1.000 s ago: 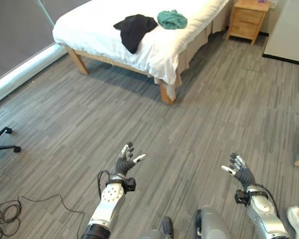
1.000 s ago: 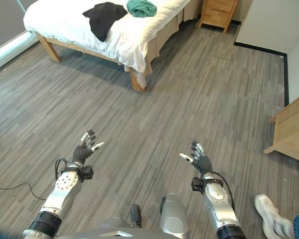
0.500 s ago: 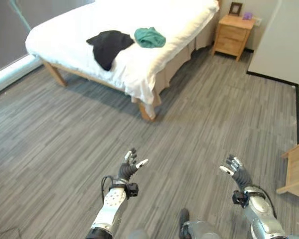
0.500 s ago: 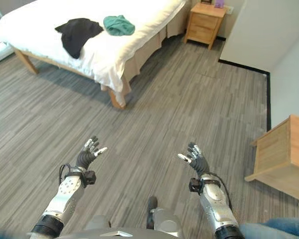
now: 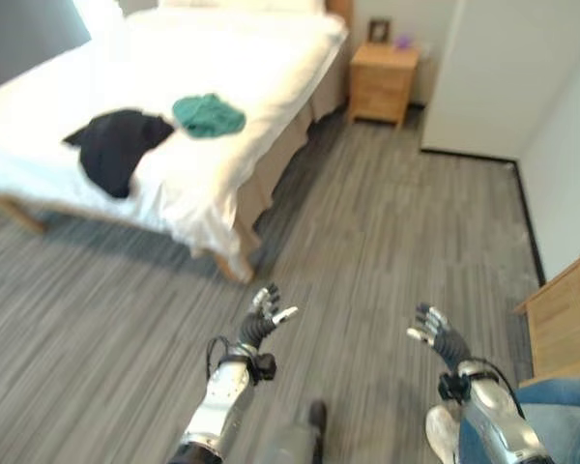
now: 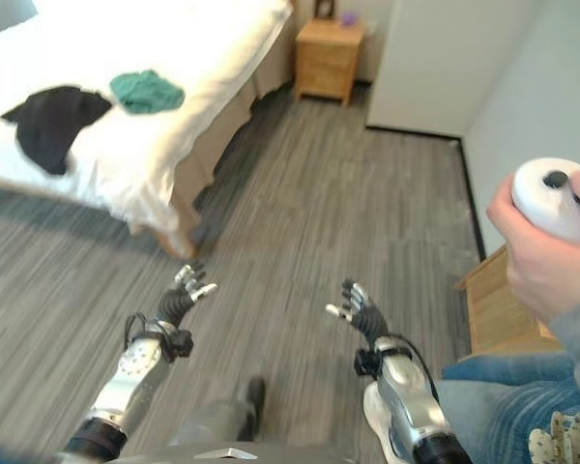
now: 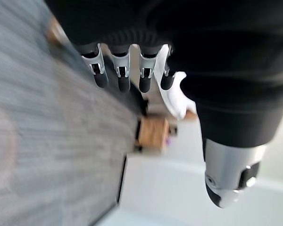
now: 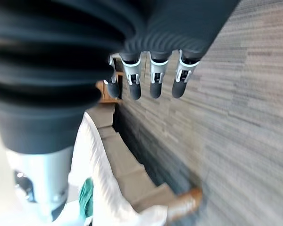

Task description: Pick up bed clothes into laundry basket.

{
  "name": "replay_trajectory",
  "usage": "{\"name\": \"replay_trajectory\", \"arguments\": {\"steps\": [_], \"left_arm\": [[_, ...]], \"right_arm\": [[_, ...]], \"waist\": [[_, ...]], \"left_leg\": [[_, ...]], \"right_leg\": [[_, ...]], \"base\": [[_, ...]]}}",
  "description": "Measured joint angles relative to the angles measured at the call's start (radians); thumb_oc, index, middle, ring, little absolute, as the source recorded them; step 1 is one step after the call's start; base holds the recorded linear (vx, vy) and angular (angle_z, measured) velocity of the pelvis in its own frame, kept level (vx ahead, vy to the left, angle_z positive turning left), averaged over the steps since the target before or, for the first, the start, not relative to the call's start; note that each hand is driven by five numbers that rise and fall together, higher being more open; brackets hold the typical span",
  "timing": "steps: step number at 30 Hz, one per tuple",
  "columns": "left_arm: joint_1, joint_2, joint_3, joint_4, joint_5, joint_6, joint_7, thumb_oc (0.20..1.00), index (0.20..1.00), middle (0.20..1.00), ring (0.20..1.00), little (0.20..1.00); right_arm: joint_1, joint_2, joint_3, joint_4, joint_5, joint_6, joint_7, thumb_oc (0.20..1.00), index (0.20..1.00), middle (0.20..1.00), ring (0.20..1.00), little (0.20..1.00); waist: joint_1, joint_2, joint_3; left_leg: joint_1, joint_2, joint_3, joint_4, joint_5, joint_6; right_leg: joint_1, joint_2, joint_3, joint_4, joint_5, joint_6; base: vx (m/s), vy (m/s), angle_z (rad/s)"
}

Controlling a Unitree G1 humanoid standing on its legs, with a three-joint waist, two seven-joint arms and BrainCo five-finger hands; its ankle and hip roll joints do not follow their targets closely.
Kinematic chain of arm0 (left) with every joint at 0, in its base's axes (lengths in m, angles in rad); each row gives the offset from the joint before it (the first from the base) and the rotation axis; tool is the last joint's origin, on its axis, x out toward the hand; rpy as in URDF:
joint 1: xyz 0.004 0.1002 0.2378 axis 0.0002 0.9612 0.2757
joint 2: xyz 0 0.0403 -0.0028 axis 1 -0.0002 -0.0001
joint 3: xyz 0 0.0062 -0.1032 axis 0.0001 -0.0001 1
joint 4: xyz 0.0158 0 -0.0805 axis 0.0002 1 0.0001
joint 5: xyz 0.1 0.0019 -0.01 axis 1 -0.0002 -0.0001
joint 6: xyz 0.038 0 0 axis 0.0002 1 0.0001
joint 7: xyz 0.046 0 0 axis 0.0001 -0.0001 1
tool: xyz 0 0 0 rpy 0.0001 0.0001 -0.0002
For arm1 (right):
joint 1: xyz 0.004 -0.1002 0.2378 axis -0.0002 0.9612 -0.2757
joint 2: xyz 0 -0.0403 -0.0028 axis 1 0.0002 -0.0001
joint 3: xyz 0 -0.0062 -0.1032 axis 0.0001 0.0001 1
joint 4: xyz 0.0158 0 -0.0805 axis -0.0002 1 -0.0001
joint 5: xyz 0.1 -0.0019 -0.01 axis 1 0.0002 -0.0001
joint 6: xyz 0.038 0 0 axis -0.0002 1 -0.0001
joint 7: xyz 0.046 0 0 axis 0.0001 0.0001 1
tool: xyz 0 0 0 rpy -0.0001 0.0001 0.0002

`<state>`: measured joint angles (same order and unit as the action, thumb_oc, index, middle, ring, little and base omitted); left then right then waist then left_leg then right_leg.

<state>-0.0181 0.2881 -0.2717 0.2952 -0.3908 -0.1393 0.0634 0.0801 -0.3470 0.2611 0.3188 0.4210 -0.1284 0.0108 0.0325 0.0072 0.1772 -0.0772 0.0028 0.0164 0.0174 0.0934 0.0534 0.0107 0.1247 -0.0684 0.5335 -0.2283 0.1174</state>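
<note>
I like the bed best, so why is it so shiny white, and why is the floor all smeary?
Left eye view: glare washes out the bed near the top, while the black garment and green garment stay readable. Left wrist view: the floor is streaked with blur.

A bedroom: white-sheeted wooden-legged bed (image 5: 222, 106), small wooden nightstand (image 5: 385, 82) at its head, grey plank floor (image 5: 387, 242).
</note>
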Motion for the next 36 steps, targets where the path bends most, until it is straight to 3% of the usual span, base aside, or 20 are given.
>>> {"name": "replay_trajectory", "arguments": {"steps": [1,3,6,7,9,11,14,18,20,22,24,25,26,27,28,29,30,31,33,36], "left_arm": [[-0.020,0.019,-0.030,-0.008,0.000,0.001,-0.008,1.000,1.000,1.000,1.000,1.000],[-0.077,0.020,-0.058,-0.020,0.004,0.011,-0.030,1.000,1.000,1.000,1.000,1.000],[-0.161,0.021,-0.085,-0.013,0.007,0.013,-0.035,1.000,1.000,1.000,1.000,1.000],[-0.183,0.021,-0.085,-0.005,0.013,0.013,-0.036,1.000,1.000,1.000,1.000,1.000],[-0.170,0.024,-0.086,-0.006,0.015,0.013,-0.034,1.000,1.000,1.000,1.000,1.000],[-0.168,0.024,-0.102,-0.005,0.021,0.017,-0.031,1.000,1.000,1.000,1.000,1.000],[-0.164,0.027,-0.116,-0.031,0.022,0.018,-0.034,1.000,1.000,1.000,1.000,1.000],[-0.148,0.029,-0.108,-0.119,0.033,0.028,-0.050,1.000,1.000,1.000,1.000,1.000],[-0.139,0.040,-0.083,-0.154,0.035,0.037,-0.066,1.000,1.000,1.000,1.000,1.000],[-0.143,0.048,-0.069,-0.178,0.039,0.042,-0.069,1.000,1.000,1.000,1.000,1.000],[-0.144,0.044,-0.072,-0.179,0.039,0.045,-0.069,1.000,1.000,1.000,1.000,1.000],[-0.134,0.044,-0.072,-0.182,0.039,0.052,-0.068,1.000,1.000,1.000,1.000,1.000],[-0.125,0.056,-0.073,-0.177,0.039,0.068,-0.069,1.000,1.000,1.000,1.000,1.000],[-0.120,0.037,-0.077,-0.177,0.039,0.069,-0.070,1.000,1.000,1.000,1.000,1.000],[-0.114,-0.014,-0.093,-0.176,0.039,0.069,-0.071,1.000,1.000,1.000,1.000,1.000],[-0.112,-0.024,-0.096,-0.177,0.039,0.072,-0.071,1.000,1.000,1.000,1.000,1.000],[0.018,0.103,-0.048,-0.249,0.039,0.085,-0.087,1.000,1.000,1.000,1.000,1.000],[0.018,0.103,-0.048,-0.249,0.039,0.085,-0.087,1.000,1.000,1.000,1.000,1.000],[0.063,0.044,0.051,-0.201,0.011,0.078,-0.013,1.000,1.000,1.000,1.000,1.000],[0.057,0.043,0.101,-0.161,0.010,0.087,0.048,1.000,1.000,1.000,1.000,1.000]], "right_arm": [[0.008,0.017,0.001,-0.026,0.001,-0.002,0.003,1.000,1.000,1.000,1.000,1.000],[0.006,0.019,-0.022,-0.040,0.001,-0.003,0.011,1.000,1.000,1.000,1.000,1.000],[0.040,0.015,-0.044,-0.070,0.001,-0.002,0.022,1.000,1.000,1.000,1.000,1.000],[0.051,0.017,-0.053,-0.075,0.001,-0.003,0.022,1.000,1.000,1.000,1.000,1.000],[0.055,0.014,-0.063,-0.072,0.002,-0.002,0.022,1.000,1.000,1.000,1.000,1.000],[0.069,0.010,-0.091,-0.080,0.004,-0.004,0.022,1.000,1.000,1.000,1.000,1.000],[0.041,-0.010,-0.127,-0.080,0.004,-0.004,0.019,1.000,1.000,1.000,1.000,1.000],[0.019,-0.015,-0.164,-0.083,0.012,-0.007,0.017,1.000,1.000,1.000,1.000,1.000],[0.002,-0.021,-0.166,-0.092,0.018,-0.007,0.018,1.000,1.000,1.000,1.000,1.000],[0.003,-0.035,-0.173,-0.119,0.021,-0.011,0.019,1.000,1.000,1.000,1.000,1.000],[-0.003,-0.047,-0.184,-0.127,0.022,-0.015,0.018,1.000,1.000,1.000,1.000,1.000],[0.000,-0.047,-0.188,-0.127,0.022,-0.011,0.016,1.000,1.000,1.000,1.000,1.000],[-0.001,-0.024,-0.185,-0.150,0.031,-0.010,0.005,1.000,1.000,1.000,1.000,1.000],[0.023,-0.036,-0.200,-0.190,0.034,-0.011,-0.003,1.000,1.000,1.000,1.000,1.000],[0.088,-0.040,-0.253,-0.220,0.052,-0.016,-0.005,1.000,1.000,1.000,1.000,1.000],[0.130,0.004,-0.273,-0.230,0.059,-0.014,-0.015,1.000,1.000,1.000,1.000,1.000],[0.314,0.093,-0.245,-0.186,0.069,-0.005,-0.006,1.000,1.000,1.000,1.000,1.000],[0.314,0.093,-0.245,-0.186,0.069,-0.005,-0.006,1.000,1.000,1.000,1.000,1.000],[0.254,0.101,-0.259,-0.169,0.250,-0.014,-0.065,1.000,1.000,1.000,1.000,1.000],[0.174,0.090,-0.302,-0.157,0.302,-0.026,-0.120,1.000,1.000,1.000,1.000,1.000]], "waist": [[-0.041,-0.032,-0.007],[-0.065,-0.041,-0.008],[-0.085,-0.031,-0.006],[-0.092,-0.037,-0.007],[-0.079,-0.050,-0.014],[-0.103,-0.039,-0.022],[-0.077,-0.035,-0.020],[-0.043,-0.030,-0.017],[-0.004,-0.020,-0.013],[-0.007,-0.021,0.003],[-0.006,-0.022,0.014],[-0.005,-0.031,0.022],[-0.026,-0.071,0.036],[-0.050,-0.070,0.041],[-0.073,0.033,0.007],[-0.082,0.025,0.008],[-0.112,0.000,-0.118],[-0.112,0.000,-0.118],[-0.111,0.015,-0.125],[-0.112,0.025,-0.127]], "left_leg": [[0.053,-0.032,0.006,-0.047,0.017,-0.014],[0.094,-0.077,-0.026,-0.066,-0.003,-0.007],[0.103,-0.080,-0.127,-0.072,-0.019,-0.031],[0.111,-0.084,-0.161,-0.069,-0.015,-0.029],[0.151,-0.098,-0.209,-0.076,-0.025,-0.043],[0.144,-0.093,-0.269,-0.062,-0.044,-0.065],[0.151,-0.068,-0.351,-0.067,-0.041,-0.084],[0.139,-0.054,-0.462,-0.068,-0.034,-0.138],[0.112,-0.051,-0.499,-0.059,-0.050,-0.153],[0.055,-0.035,-0.458,-0.012,-0.076,-0.167],[-0.006,-0.025,-0.316,0.044,-0.122,-0.086],[-0.026,0.017,-0.163,0.077,-0.138,-0.065],[-0.035,0.053,0.042,0.144,-0.143,-0.060],[-0.004,0.051,0.064,0.165,-0.137,-0.055],[0.036,0.101,0.104,0.070,-0.058,-0.059],[0.067,0.073,0.141,-0.016,-0.029,-0.035],[0.120,0.027,0.137,-0.084,0.022,-0.054],[0.120,0.027,0.137,-0.084,0.022,-0.054],[0.108,0.033,0.160,-0.112,0.019,-0.053],[0.083,0.033,0.149,-0.114,0.022,-0.054]], "right_leg": [[-0.115,-0.116,-0.055,0.170,-0.019,0.008],[-0.170,-0.242,-0.039,0.098,-0.020,0.030],[-0.135,-0.198,0.087,-0.211,0.004,0.020],[-0.104,-0.189,0.139,-0.342,0.065,0.016],[-0.056,-0.193,0.167,-0.425,0.208,0.024],[0.009,-0.185,0.199,-0.480,0.231,0.006],[0.058,-0.160,0.146,-0.506,0.221,-0.013],[0.107,-0.135,0.047,-0.556,0.226,-0.047],[0.113,-0.117,0.010,-0.561,0.216,-0.056],[0.114,-0.127,-0.075,-0.570,0.212,-0.094],[0.093,-0.145,-0.150,-0.528,0.206,-0.116],[0.079,-0.160,-0.178,-0.508,0.196,-0.126],[0.079,-0.234,-0.208,-0.476,0.172,-0.124],[0.079,-0.272,-0.216,-0.428,0.151,-0.075],[0.057,-0.238,-0.228,-0.379,0.127,-0.038],[0.040,-0.261,-0.177,-0.363,0.110,-0.014],[0.042,-0.286,-0.116,-0.390,0.128,0.019],[0.042,-0.286,-0.116,-0.390,0.128,0.018],[0.026,-0.294,-0.121,-0.394,0.142,0.023],[0.010,-0.298,-0.148,-0.398,0.149,0.020]], "base": [[0.22,0.002,0.09],[0.39,-0.068,0.41],[0.26,-0.107,0.96],[0.12,-0.118,1.13],[0.17,-0.189,0.86],[0.12,-0.205,1.00],[0.03,-0.162,0.84],[-0.05,-0.248,0.82],[-0.15,-0.193,0.76],[-0.19,-0.056,1.29],[-0.20,-0.029,1.16],[-0.11,-0.021,0.84],[-0.09,0.022,0.96],[-0.13,0.051,1.14],[-0.10,0.083,0.92],[-0.06,0.074,0.67],[-0.02,0.046,0.29],[-0.06,0.117,-0.05],[-0.08,0.153,-0.15],[-0.01,0.081,0.24]]}}
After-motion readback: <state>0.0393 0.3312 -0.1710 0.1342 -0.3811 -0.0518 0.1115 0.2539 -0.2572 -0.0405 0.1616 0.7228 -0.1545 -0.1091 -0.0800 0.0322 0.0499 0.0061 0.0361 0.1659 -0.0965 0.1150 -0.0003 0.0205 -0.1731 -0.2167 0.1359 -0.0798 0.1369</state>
